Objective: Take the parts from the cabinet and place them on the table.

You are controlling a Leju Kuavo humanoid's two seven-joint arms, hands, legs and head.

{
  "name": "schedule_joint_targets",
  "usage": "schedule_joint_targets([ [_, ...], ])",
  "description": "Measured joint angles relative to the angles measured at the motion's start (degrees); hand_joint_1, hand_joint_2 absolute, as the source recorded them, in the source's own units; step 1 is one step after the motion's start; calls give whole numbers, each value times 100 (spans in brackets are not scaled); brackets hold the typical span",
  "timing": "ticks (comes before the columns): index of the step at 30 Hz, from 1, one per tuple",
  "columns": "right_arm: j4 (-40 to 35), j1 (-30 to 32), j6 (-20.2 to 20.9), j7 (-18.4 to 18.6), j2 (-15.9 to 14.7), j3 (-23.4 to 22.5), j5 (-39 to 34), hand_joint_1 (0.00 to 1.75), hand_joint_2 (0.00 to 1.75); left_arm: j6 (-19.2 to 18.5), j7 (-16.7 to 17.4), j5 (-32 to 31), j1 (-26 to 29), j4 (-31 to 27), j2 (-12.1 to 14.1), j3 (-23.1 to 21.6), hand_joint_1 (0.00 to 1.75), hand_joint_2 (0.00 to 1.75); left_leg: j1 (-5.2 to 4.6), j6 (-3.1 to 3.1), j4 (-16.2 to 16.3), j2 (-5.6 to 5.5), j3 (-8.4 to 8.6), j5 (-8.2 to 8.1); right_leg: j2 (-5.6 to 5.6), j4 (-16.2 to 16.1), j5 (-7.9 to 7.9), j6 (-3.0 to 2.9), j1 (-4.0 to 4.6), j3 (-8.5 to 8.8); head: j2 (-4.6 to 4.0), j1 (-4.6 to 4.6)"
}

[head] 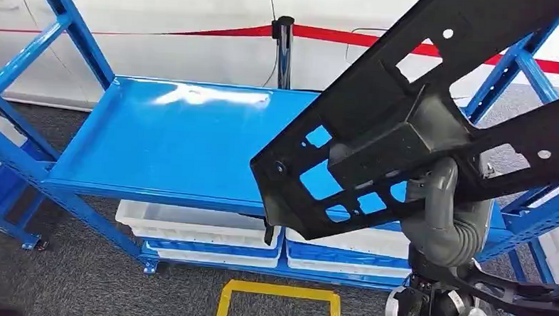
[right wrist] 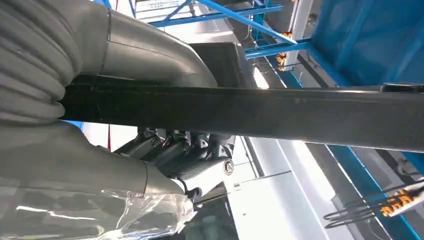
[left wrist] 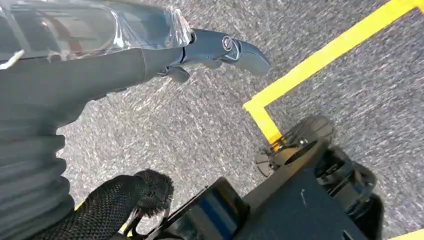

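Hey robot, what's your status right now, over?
Right hand gripping black part, lifted above blue shelf. Left hand empty, hanging over grey floor. White bins below shelf, clear of the part. Table not sighted.

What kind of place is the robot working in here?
Probably a workshop or warehouse test area: blue metal shelving rack holding white plastic bins, grey carpet floor with yellow tape marking, and a red barrier rope.

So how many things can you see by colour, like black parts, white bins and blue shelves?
Black part, held by the right robot hand: 1
White bins on the lower level: 2
Blue shelf racks: at least 2
Total: at least 5
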Motion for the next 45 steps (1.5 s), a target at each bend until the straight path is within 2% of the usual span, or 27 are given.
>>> schedule_joint_targets([
  [4, 37, 49, 13, 13, 0, -4, 81, 175, 175, 118, -77, -166, 4, 0, 4, 2, 0, 175, 25, -120, 31, -11, -102, 127, -19, -64, 30, -198, -11, -74, 0, -7],
  [6, 61, 52, 26, 72, 2, -2, 184, 175, 175, 177, -103, -236, 1, 0, 4, 0, 0, 175, 70, -230, 453, -9, -240, -339, -68, -58, 105, -287, -10, -142, 0, -13],
  [8, 83, 62, 39, 109, 9, -2, 243, 175, 175, 241, -109, -286, -8, -2, 4, 0, 0, 175, 104, -304, 1338, -8, -505, -910, -117, -56, 187, -312, -7, -234, 0, -13],
  [9, 98, 71, 42, 120, 11, -2, 282, 175, 175, 349, -94, -334, -22, -2, 4, 0, 0, 175, 114, -329, 1742, -7, -595, -1038, -157, -53, 225, -310, -7, -287, 0, -15],
  [10, 111, 83, 42, 131, 15, 7, 295, 175, 175, 480, -70, -389, -24, -2, 2, -9, 0, 175, 125, -338, 1936, -5, -582, -984, -197, -51, 264, -304, -7, -338, 0, -15],
  [11, 122, 89, 42, 138, 28, 13, 301, 175, 175, 571, -50, -426, -11, -2, -2, -20, 0, 175, 135, -342, 1835, -3, -442, -820, -237, -49, 296, -297, -7, -385, 0, -15],
  [13, 142, 91, 46, 149, 48, 30, 306, 175, 175, 599, -11, -433, 26, -2, -13, -26, 0, 175, 143, -314, 1005, 36, 147, -470, -309, -47, 339, -269, -7, -436, 0, -15],
  [14, 146, 93, 50, 149, 57, 44, 317, 175, 175, 599, -9, -435, 48, -2, -17, -28, 0, 175, 133, -277, 436, 160, 515, -401, -344, -46, 353, -252, -3, -438, 0, -15],
  [15, 146, 105, 57, 149, 65, 48, 330, 175, 175, 597, -9, -446, 53, -2, -17, -30, 0, 175, 76, -243, 25, 329, 739, -527, -395, -42, 363, -231, 22, -453, 0, -15],
  [19, 188, 102, 68, 155, 90, 63, 348, 175, 175, 599, -7, -485, 121, 0, -13, -33, 0, 175, 54, -65, -164, 160, 690, -534, -621, -28, 410, -123, 39, -495, 0, -13],
  [20, 195, 102, 70, 155, 90, 63, 341, 175, 175, 608, 7, -520, 133, -2, -22, -35, 0, 175, 94, -34, -188, 120, 703, -489, -486, 40, 335, -86, 15, -528, 0, -13],
  [21, 210, 112, 83, 153, 92, 68, 306, 175, 175, 623, 48, -531, 119, 0, -26, -37, 0, 175, 91, 3, -185, 57, 671, -463, -233, 283, 141, -67, 6, -636, 0, -9],
  [22, 223, 130, 83, 133, 92, 72, 264, 175, 175, 625, 81, -549, 102, -2, -26, -39, 0, 175, 87, 32, -181, 18, 643, -443, -101, 777, -146, -63, 7, -853, 0, 4],
  [24, 253, 188, 98, 112, 94, 81, 225, 175, 175, 625, 109, -577, 98, -2, -33, -63, 0, 175, 70, 59, -171, -92, 602, -417, -36, 1724, -527, -50, 10, -1275, 0, 4],
  [25, 273, 215, 103, 105, 94, 83, 201, 175, 175, 625, 109, -590, 96, -2, -33, -66, 0, 175, 63, 58, -163, -156, 591, -408, -35, 1955, -544, -52, 8, -1379, 0, 4],
  [27, 308, 246, 116, 90, 96, 85, 162, 175, 175, 632, 118, -610, 82, -2, -35, -70, 0, 175, 63, 52, -138, -299, 592, -404, -21, 1528, -192, -68, 8, -1167, 0, 4],
  [29, 315, 260, 168, 57, 98, 85, 85, 175, 175, 638, 129, -623, 53, -2, -52, -79, 0, 175, 64, 33, -99, -446, 595, -418, 191, 426, 368, -108, 4, -641, 0, 4],
  [30, 319, 279, 199, 39, 98, 85, 30, 175, 175, 640, 133, -627, 41, -2, -66, -90, 0, 175, 55, 15, -85, -495, 559, -424, 490, 177, 360, -138, -10, -521, 0, 4],
  [34, 345, 355, 280, -15, 120, 92, -89, 175, 175, 684, 146, -625, 32, -2, -66, -144, 0, 175, 97, -121, -36, -730, 390, -368, 313, 66, 343, -191, -10, -556, 0, 0],
  [35, 348, 357, 315, -37, 127, 90, -142, 175, 175, 695, 151, -625, 26, -2, -59, -155, 0, 175, 90, -152, 18, -606, 365, -425, 221, 30, 365, -223, -59, -548, 0, 4],
  [36, 352, 376, 369, -57, 138, 90, -192, 175, 175, 702, 160, -627, 10, -2, -63, -164, 0, 175, 64, -211, 211, -329, 283, -549, 162, 30, 363, -233, -56, -538, 0, -32],
  [37, 352, 395, 406, -81, 140, 90, -233, 175, 175, 704, 164, -625, 4, -2, -63, -164, 0, 175, 89, -254, 615, -189, 86, -764, 82, 30, 351, -270, -53, -535, 0, -48],
  [40, 363, 438, 466, -96, 140, 90, -297, 175, 175, 719, 157, -629, -42, -15, -79, -166, 0, 175, 160, -345, 1829, -106, -497, -1175, -166, 32, 338, -278, -49, -534, 0, -55],
  [41, 371, 438, 528, -118, 140, 90, -394, 175, 175, 721, 157, -640, -45, -22, -79, -166, 0, 175, 181, -359, 1832, -102, -491, -1115, -229, 32, 332, -272, -51, -528, 0, -52],
  [43, 369, 456, 706, -162, 140, 85, -632, 175, 175, 721, 179, -697, -28, -24, -79, -170, 0, 175, 200, -359, 1104, -42, -114, -716, -346, 32, 317, -250, -52, -507, 0, -55],
  [44, 369, 466, 767, -179, 140, 79, -691, 175, 175, 719, 195, -724, -23, -24, -79, -173, 0, 175, 195, -338, 544, 84, 178, -474, -398, 32, 305, -231, -52, -486, 0, -57],
  [45, 369, 475, 822, -197, 140, 70, -743, 175, 175, 713, 201, -739, -3, -24, -79, -177, 0, 175, 165, -296, 124, 376, 385, -359, -431, 31, 293, -212, -39, -473, 0, -57],
])
